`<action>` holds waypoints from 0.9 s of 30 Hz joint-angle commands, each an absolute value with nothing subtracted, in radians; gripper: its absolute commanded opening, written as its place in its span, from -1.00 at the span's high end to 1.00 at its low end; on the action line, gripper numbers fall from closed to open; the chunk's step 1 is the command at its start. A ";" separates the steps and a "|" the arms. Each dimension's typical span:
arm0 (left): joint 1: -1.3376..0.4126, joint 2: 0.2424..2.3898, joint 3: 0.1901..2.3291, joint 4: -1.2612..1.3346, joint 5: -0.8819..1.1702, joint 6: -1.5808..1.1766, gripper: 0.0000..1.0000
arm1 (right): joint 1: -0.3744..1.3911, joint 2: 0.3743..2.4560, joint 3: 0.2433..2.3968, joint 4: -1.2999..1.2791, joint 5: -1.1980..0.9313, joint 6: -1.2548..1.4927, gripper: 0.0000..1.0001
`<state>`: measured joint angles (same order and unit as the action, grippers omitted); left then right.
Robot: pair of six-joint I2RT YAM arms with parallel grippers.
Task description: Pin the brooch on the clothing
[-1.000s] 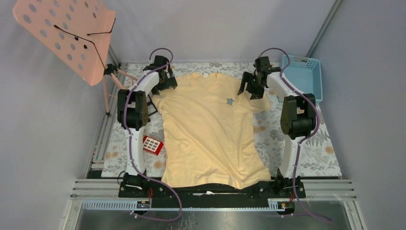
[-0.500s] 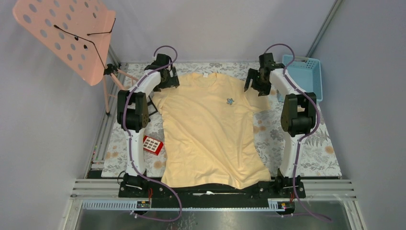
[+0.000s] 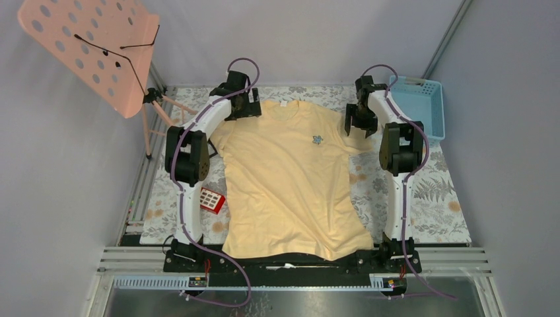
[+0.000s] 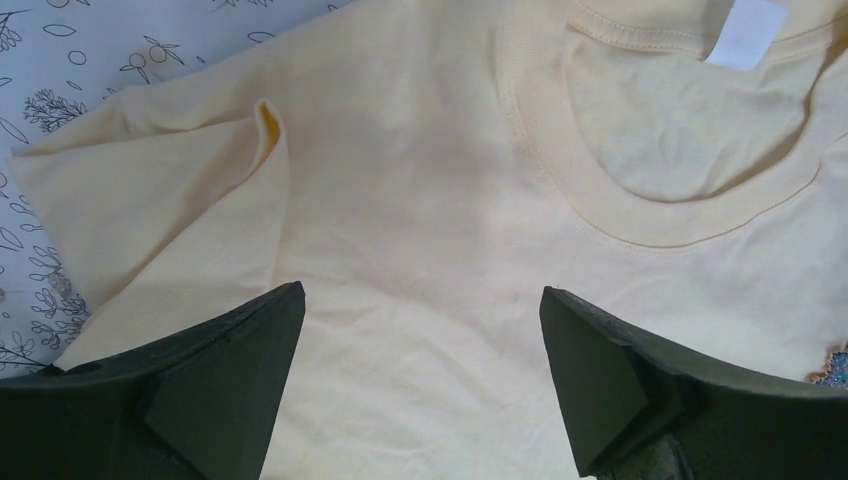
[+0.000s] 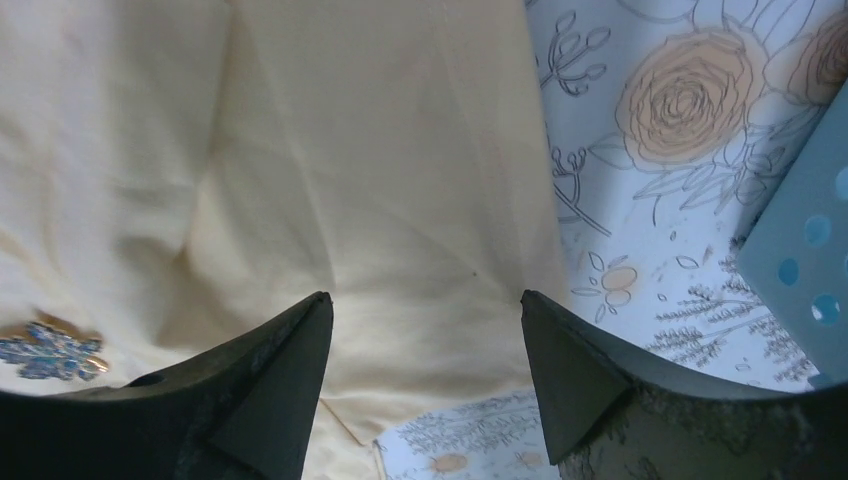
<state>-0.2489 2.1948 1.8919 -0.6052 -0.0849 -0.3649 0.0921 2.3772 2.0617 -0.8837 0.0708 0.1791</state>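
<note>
The pale yellow T-shirt (image 3: 290, 178) lies flat on the flowered table, neck to the far side, with its white label (image 4: 746, 30) at the collar. The small grey-blue brooch (image 3: 317, 139) sits on the shirt's chest, right of centre; it also shows in the right wrist view (image 5: 50, 352) and at the edge of the left wrist view (image 4: 835, 366). My left gripper (image 3: 245, 105) is open and empty above the shirt's left shoulder. My right gripper (image 3: 357, 123) is open and empty above the right sleeve (image 5: 400, 200).
A red keypad-like toy (image 3: 210, 199) lies left of the shirt. A light blue basket (image 3: 417, 105) stands at the far right. A pink perforated stand (image 3: 89, 46) rises at the far left. The flowered tablecloth (image 3: 436, 205) shows around the shirt.
My left gripper has moved right, over the shirt's left shoulder near the collar. My right gripper has moved right and turned over the right sleeve. The shirt and brooch have not moved.
</note>
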 commanded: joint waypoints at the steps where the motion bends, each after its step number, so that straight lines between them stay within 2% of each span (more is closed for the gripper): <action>1: -0.239 2.150 1.914 -0.584 -0.055 -0.362 -0.97 | 0.078 2.382 2.080 -0.974 0.114 0.115 -0.52; 8: -0.239 2.130 1.902 -0.580 -0.049 -0.360 -0.97 | 0.042 2.393 2.060 -0.982 0.078 0.102 -0.51; 14: -0.239 2.113 1.882 -0.580 -0.047 -0.359 -0.97 | 0.029 2.427 2.089 -1.014 0.064 0.089 -0.26; 19: -0.239 2.065 1.852 -0.572 -0.045 -0.362 -0.97 | 0.023 2.426 2.085 -1.012 0.045 0.061 0.06; 21: -0.239 2.044 1.843 -0.571 -0.042 -0.362 -0.97 | 0.023 2.424 2.082 -1.009 0.048 0.054 0.46; 23: -0.238 2.022 1.831 -0.571 -0.037 -0.362 -0.97 | 0.022 2.422 2.079 -1.008 0.052 0.057 0.76; 27: -0.238 1.959 1.781 -0.567 -0.031 -0.365 -0.97 | 0.016 2.394 2.038 -0.980 0.110 0.095 0.86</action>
<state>-0.2428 2.0750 1.8198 -0.6022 -0.0536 -0.3653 0.0231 2.4096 2.0647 -0.9783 0.0528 0.0772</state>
